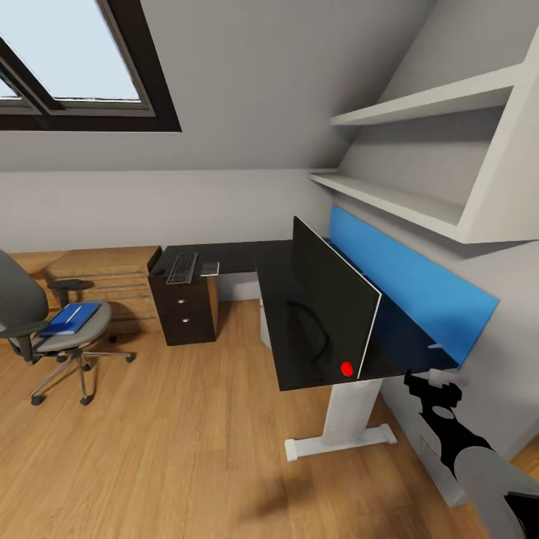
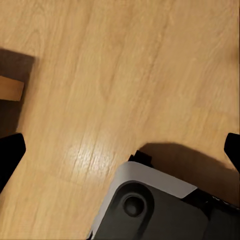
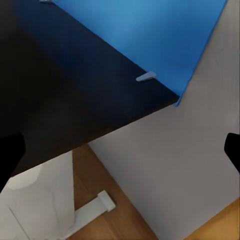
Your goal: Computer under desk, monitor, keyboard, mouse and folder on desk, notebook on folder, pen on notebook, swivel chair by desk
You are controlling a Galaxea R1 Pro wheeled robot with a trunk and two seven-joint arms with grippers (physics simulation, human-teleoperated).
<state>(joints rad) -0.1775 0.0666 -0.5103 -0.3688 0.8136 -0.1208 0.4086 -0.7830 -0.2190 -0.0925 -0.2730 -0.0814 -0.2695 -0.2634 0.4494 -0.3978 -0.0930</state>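
Right wrist view, right tool (image 3: 120,150) spread wide, empty, over desk (image 3: 75,90) corner, left tool (image 2: 120,150) likewise apart.

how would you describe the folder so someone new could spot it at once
Start at the skylight and drop to the swivel chair on the wood floor, apart from the desk. The folder lies flat on its grey seat. It is bright blue and document-shaped, unlike the long blue panel fixed upright along the wall.
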